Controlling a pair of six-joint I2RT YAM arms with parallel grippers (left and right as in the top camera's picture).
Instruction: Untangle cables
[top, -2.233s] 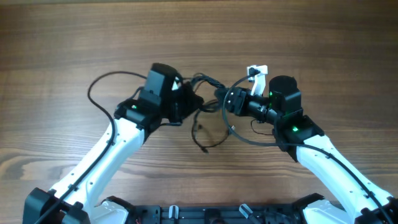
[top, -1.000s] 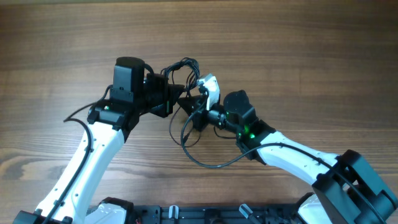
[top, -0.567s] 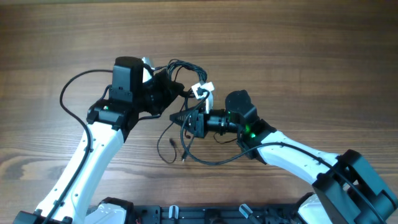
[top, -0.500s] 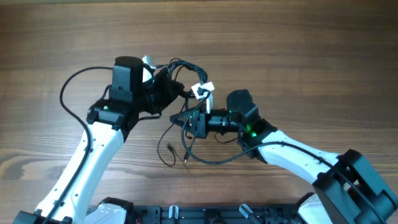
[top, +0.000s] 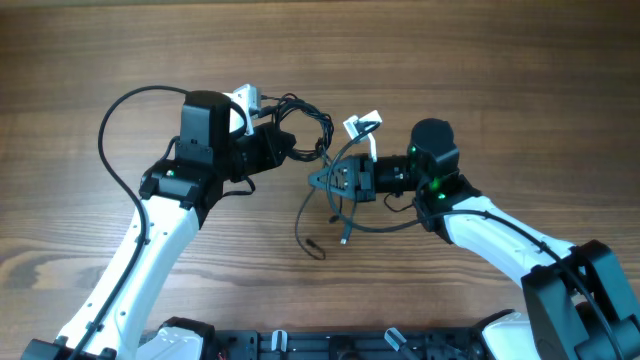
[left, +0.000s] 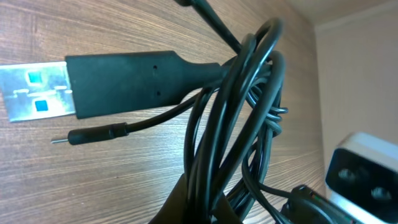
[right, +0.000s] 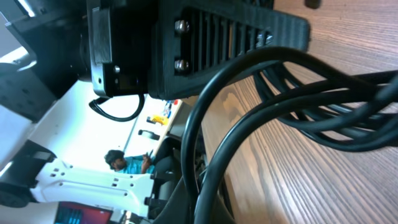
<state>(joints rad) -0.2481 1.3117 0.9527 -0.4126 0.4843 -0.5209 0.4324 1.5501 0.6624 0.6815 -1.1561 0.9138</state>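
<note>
A bundle of thin black cables (top: 310, 125) hangs between my two grippers above the wooden table. My left gripper (top: 272, 147) is shut on several strands of it; the left wrist view shows the looped cables (left: 239, 124), a USB plug (left: 74, 84) and a thin pin plug (left: 87, 135). My right gripper (top: 335, 182) is shut on black cables too, seen close in the right wrist view (right: 205, 168). Loose cable ends (top: 318, 235) trail down onto the table below the right gripper.
A thicker black arm wire (top: 115, 130) loops left of the left arm. White tags (top: 362, 124) stick up near the right gripper, and another (top: 247, 98) by the left. The wooden table (top: 500, 70) extends all round.
The right gripper has pulled to the right with its cables, away from the left gripper. The bundle still hangs looped between them and the loose ends have shifted right.
</note>
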